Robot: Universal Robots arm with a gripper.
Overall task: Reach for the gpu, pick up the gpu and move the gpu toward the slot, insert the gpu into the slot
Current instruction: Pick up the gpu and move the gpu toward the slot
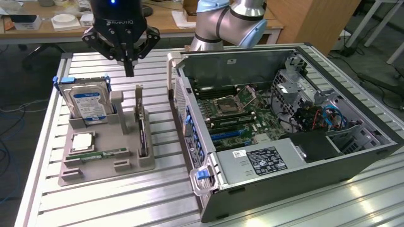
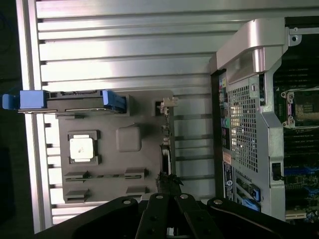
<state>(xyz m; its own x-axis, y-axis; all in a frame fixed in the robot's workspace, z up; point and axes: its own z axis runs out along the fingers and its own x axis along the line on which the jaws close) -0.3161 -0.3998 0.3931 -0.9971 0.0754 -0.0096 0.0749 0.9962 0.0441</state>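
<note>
Gripper point(image 1: 129, 71) is shut tight with nothing in it, hanging over the grey parts holder point(image 1: 107, 171) on the worktop point(image 1: 94, 203). The gpu point(image 1: 141, 120) stands on edge in the holder, on the side nearest the open case point(image 1: 303, 161), with the hard drive point(image 1: 88, 103) upright in the cradle beside it. In the wrist view we get the gpu edge-on, a thin dark strip just ahead of the fingers. The slot point(image 1: 228, 135) is down on the green motherboard point(image 1: 252, 111) inside the case, well apart from the card, and it looks unoccupied.

Our read on handling:
- **Weight and stiffness:** the card looks light and stiff, but it is fragile, being a bare board with exposed parts.
- **Fan:** we can't tell from here which face carries it.
- **Where to grip:** we'd pinch across the board's thickness at the exposed top edge, about mid-length, pads flat on both faces. That stays off the fan and off the contact edge.
- **Bracket:** we'd avoid the bracket end, since the card would swing from it.
- **Alignment:** the edge is narrow, so the jaws have to sit square to it. A skewed grip would tilt the card in its holder.
- **Squeeze:** the faces look smooth and may slip under a light squeeze, while a hard one risks cracking components.
</note>
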